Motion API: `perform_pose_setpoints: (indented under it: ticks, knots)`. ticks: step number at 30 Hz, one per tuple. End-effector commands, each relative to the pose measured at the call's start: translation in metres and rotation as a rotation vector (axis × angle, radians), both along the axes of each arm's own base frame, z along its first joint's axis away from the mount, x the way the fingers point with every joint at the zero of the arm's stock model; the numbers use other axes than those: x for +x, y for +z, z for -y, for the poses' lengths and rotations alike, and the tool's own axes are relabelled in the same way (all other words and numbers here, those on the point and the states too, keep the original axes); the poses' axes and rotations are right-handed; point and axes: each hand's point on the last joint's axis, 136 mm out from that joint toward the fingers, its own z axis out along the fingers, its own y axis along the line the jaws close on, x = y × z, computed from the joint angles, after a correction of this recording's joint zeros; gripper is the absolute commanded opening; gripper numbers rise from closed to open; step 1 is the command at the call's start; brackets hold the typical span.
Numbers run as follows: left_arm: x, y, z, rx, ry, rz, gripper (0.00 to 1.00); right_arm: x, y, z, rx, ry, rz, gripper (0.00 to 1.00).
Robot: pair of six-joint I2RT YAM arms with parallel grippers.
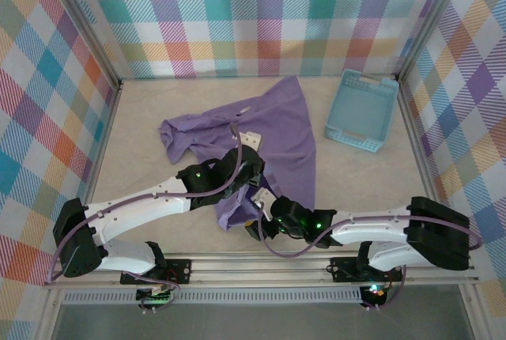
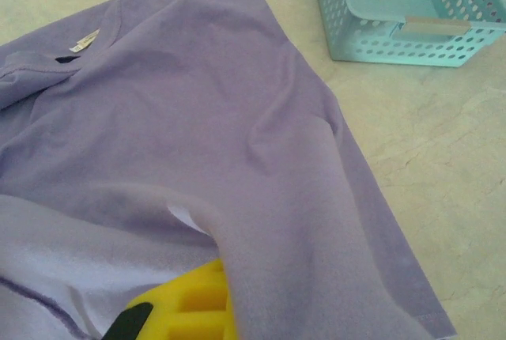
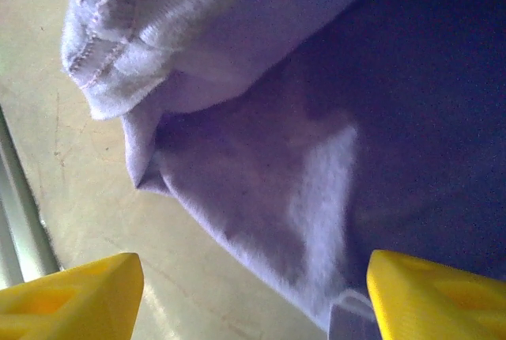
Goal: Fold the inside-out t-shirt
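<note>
T-shirt lies spread and rumpled on counter, left of basket. Left pincer is clenched on its near edge. Right pincer is released, yellow fingers wide apart at the hem.

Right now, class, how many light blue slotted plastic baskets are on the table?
1. The light blue slotted plastic basket sits at the table's far right corner, apart from the crumpled lavender fabric t-shirt.

Top camera looks down; 2 wrist cameras closely share the t-shirt.
</note>
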Motion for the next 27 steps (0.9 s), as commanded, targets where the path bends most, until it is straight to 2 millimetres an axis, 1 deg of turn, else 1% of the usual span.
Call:
perform_pose_setpoints:
  ticks: [1,2,5,8,11,14,17,19,23,27]
  knots:
    - [0.0,0.026,-0.004,-0.03,-0.018,0.029,0.0,0.012,0.023,-0.023,0.09,0.045,0.111,0.75]
    - [0.0,0.027,-0.004,-0.032,-0.018,0.03,0.0,0.014,0.02,-0.025,0.08,0.044,0.114,0.75]
    - [-0.002,0.032,-0.004,-0.038,-0.028,0.034,0.0,0.033,0.012,-0.024,0.056,-0.029,0.109,0.75]
    - [-0.004,0.036,-0.007,-0.046,-0.032,0.038,0.0,0.065,0.008,-0.01,0.061,-0.142,0.096,0.75]
    - [-0.007,0.047,-0.007,-0.069,-0.046,0.044,0.0,0.098,0.007,0.005,0.05,-0.244,0.098,0.75]
    - [-0.01,0.062,-0.001,-0.1,-0.076,0.043,0.0,0.127,0.011,0.01,0.038,-0.319,0.14,0.75]
    - [-0.013,0.081,0.008,-0.149,-0.11,0.041,0.0,0.154,0.021,0.003,0.008,-0.373,0.223,0.76]
    - [-0.014,0.093,0.015,-0.177,-0.127,0.04,0.0,0.176,0.025,0.003,-0.001,-0.425,0.244,0.76]
    - [-0.014,0.116,0.023,-0.214,-0.147,0.049,0.0,0.215,0.025,0.01,-0.002,-0.514,0.225,0.77]
    - [-0.015,0.147,0.024,-0.254,-0.155,0.086,0.0,0.249,0.018,0.014,-0.022,-0.573,0.159,0.78]
